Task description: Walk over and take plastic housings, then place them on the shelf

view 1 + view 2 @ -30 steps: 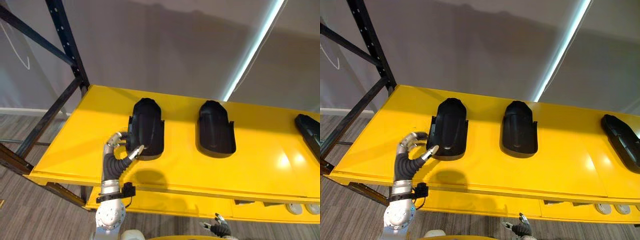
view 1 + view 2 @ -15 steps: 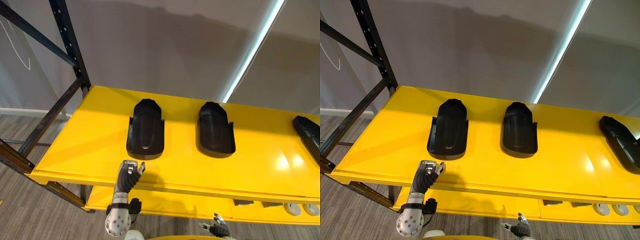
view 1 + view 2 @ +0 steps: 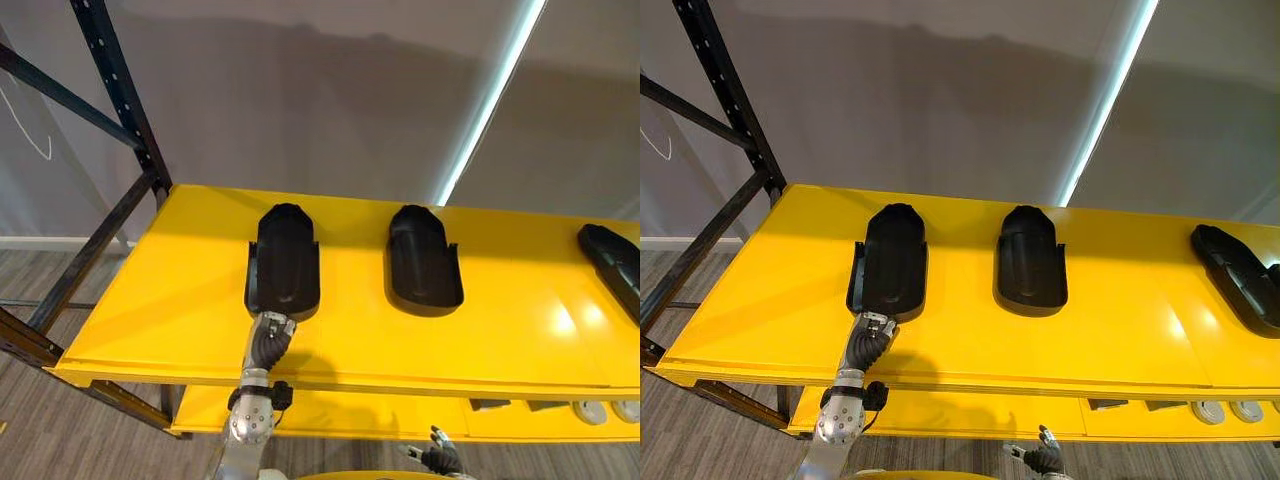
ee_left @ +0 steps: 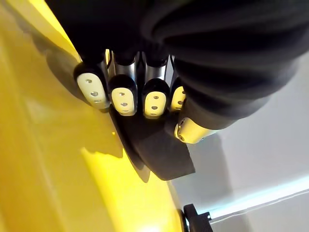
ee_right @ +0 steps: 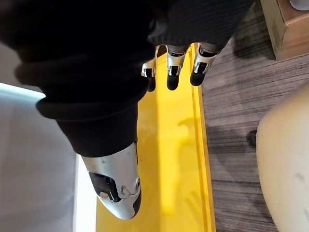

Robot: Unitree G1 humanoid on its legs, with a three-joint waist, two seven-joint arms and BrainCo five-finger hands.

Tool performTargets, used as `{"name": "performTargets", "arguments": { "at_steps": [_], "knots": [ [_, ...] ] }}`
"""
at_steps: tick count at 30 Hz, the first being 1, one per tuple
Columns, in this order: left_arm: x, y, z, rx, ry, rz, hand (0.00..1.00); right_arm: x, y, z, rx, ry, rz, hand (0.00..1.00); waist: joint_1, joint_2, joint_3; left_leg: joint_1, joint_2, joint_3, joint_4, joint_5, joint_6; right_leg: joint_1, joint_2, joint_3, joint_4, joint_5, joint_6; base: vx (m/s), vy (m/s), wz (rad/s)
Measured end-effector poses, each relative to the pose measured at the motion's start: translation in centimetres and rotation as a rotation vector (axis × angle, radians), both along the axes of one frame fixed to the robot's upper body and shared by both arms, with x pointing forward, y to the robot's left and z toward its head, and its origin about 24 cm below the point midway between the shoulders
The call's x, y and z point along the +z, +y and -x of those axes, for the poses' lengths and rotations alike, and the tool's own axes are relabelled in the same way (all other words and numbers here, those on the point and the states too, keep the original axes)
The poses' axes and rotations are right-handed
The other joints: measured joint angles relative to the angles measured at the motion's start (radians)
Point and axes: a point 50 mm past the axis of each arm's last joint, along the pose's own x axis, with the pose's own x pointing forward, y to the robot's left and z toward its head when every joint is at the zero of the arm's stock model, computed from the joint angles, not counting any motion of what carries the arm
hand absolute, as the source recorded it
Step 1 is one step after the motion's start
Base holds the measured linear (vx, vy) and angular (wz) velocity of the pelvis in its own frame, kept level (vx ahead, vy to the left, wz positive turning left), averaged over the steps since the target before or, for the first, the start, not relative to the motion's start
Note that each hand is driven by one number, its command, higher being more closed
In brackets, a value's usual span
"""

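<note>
Grey wall point(image 3: 300, 100) with a slanting light strip point(image 3: 490, 100) behind a yellow shelf point(image 3: 520, 330); black rack post point(image 3: 120, 95) at the shelf's left end.

Left hand point(image 3: 271, 335): over the front part of the shelf, at the near end of the left housing point(image 3: 285, 262). Its fingers point(image 4: 123, 94) are curled into a fist with nothing between them. Whether the knuckles touch the housing's rim cannot be told.

Right hand point(image 3: 437, 459): low, below the shelf's front edge, fingers point(image 5: 174, 72) hanging loose and straight, empty.

Housings: three black plastic shells lying flat on the shelf, well apart in a row. Each is long, with a rounded far end and short side flanges. The middle housing point(image 3: 423, 258) lies to the right of the left one. The third housing point(image 3: 612, 265) is cut off by the picture's right edge.

Lower shelf point(image 3: 400, 412): also yellow, mostly hidden under the upper one; small pale round parts point(image 3: 600, 410) on it are too small to identify. Wood-patterned floor point(image 3: 50, 420) below.
</note>
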Motion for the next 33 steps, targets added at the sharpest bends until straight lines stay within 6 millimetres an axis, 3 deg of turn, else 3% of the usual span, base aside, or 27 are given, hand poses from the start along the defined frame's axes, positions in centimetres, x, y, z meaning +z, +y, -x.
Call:
{"name": "performTargets", "arguments": {
  "at_steps": [10,14,26,29,32,33],
  "knots": [
    [-0.3,0.4,-1.8,0.061,0.001,-0.009,1.00,0.2,-0.4,-0.9,0.004,-0.014,0.012,0.00,-0.007,0.017,-0.007,0.041,-0.003,0.019,-0.100,0.058,-0.008,0.000,0.004,0.014,-0.035,0.027,-0.004,0.00,-0.015,-0.04],
    [-0.3,1.0,-2.0,0.088,0.002,-0.015,1.00,0.1,-0.3,-1.1,-0.014,-0.015,0.005,0.00,-0.025,0.012,-0.006,0.057,-0.017,0.019,-0.141,0.081,-0.003,-0.002,0.001,0.015,-0.038,0.029,0.000,-0.01,-0.004,0.02],
    [0.1,1.1,-2.8,0.090,-0.020,-0.027,1.00,0.0,0.0,-0.9,-0.017,-0.003,-0.004,0.00,-0.026,-0.008,-0.007,0.078,-0.040,0.019,-0.196,0.107,0.004,0.005,-0.016,0.018,-0.066,0.047,0.009,0.00,0.003,0.00],
    [3.5,1.1,-3.1,0.080,-0.165,-0.010,1.00,-0.2,0.2,-0.6,-0.018,0.009,-0.010,0.00,-0.026,-0.026,0.005,0.053,-0.040,-0.002,-0.178,0.103,0.004,0.011,-0.017,0.008,-0.066,0.042,0.014,-0.02,0.002,0.22],
    [10.8,1.1,-2.3,0.034,-0.497,0.038,1.00,-0.4,0.2,-0.3,-0.019,0.026,-0.013,0.00,-0.025,-0.032,0.010,0.029,-0.037,-0.032,-0.122,0.064,0.006,0.020,-0.017,-0.012,-0.048,0.025,0.019,-0.01,-0.001,0.17],
    [12.2,1.2,-1.8,0.024,-0.570,0.049,1.00,-0.4,0.2,-0.3,-0.021,0.025,-0.015,0.00,-0.025,-0.031,0.011,0.025,-0.037,-0.032,-0.111,0.058,0.006,0.021,-0.017,-0.014,-0.043,0.021,0.018,0.01,0.006,0.12]
  ]
}}
